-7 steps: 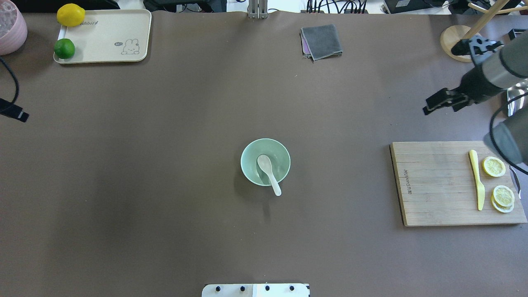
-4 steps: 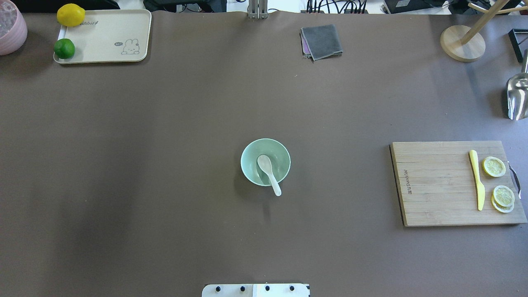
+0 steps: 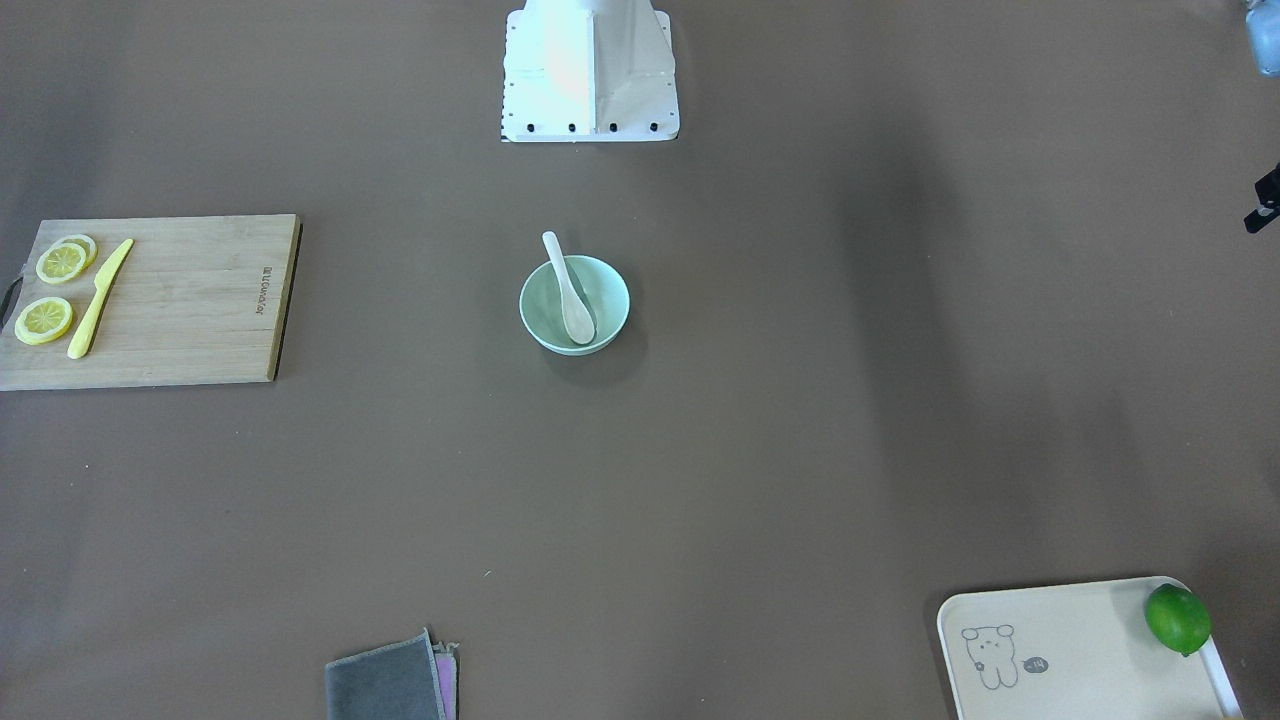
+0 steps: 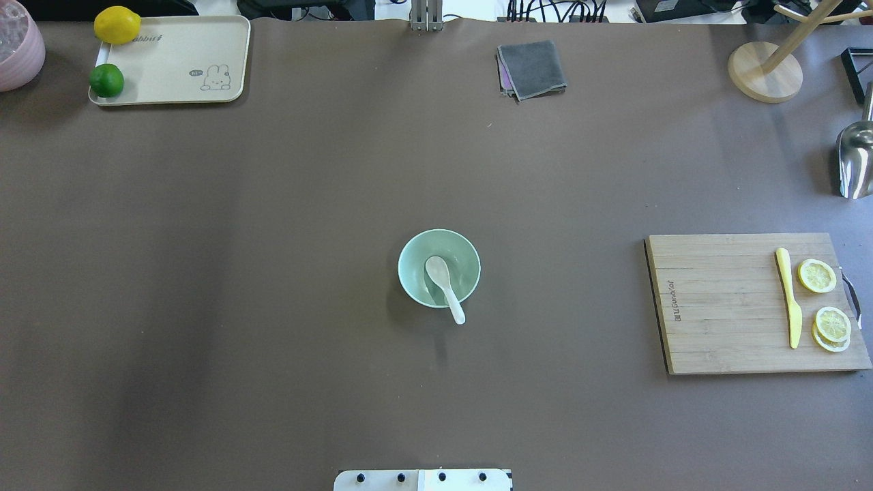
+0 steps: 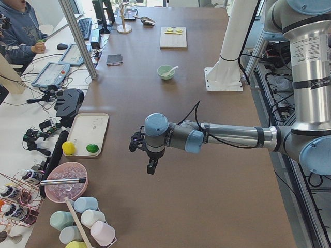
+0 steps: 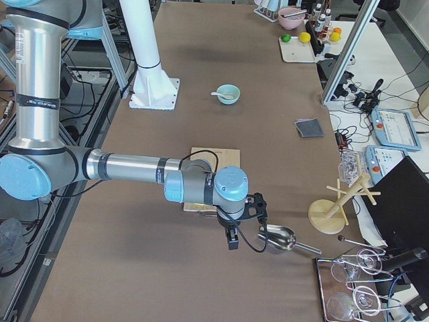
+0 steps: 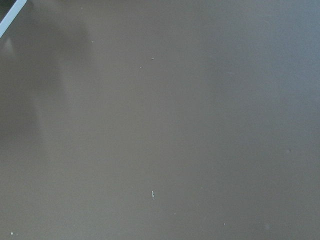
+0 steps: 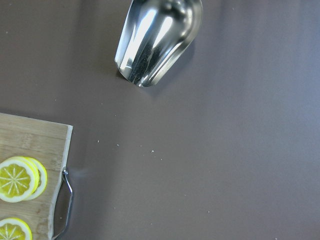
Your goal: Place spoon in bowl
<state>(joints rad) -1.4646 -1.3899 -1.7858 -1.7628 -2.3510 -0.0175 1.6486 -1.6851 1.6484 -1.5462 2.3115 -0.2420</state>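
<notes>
- The spoon (image 4: 445, 286) lies in the bowl (image 4: 464, 259) at the middle of the table. Its scoop rests on the bottom, and its handle leans over the rim on the robot's side and sticks out past it.
- As I judge it, the placing is done. What remains is to leave the bowl alone, because a knock on the overhanging handle could lever the spoon out.
- The left gripper (image 5: 151, 168) hangs over bare table at the far left end, well apart from the bowl. I cannot tell how wide its jaws stand, and nothing shows in them.
- The right gripper (image 6: 231, 240) hangs at the far right end, just beside a metal scoop (image 4: 854, 160). Its jaws cannot be judged either.
- On the right, a cutting board (image 4: 723, 300) carries a yellow knife (image 4: 789, 296) and lemon slices (image 4: 816, 275).
- At the far left, a tray (image 4: 177, 65) holds a lime (image 4: 106, 80) and a lemon (image 4: 117, 24). A grey cloth (image 4: 533, 68) lies at the far edge.
- Nothing stands close to the bowl.
</notes>
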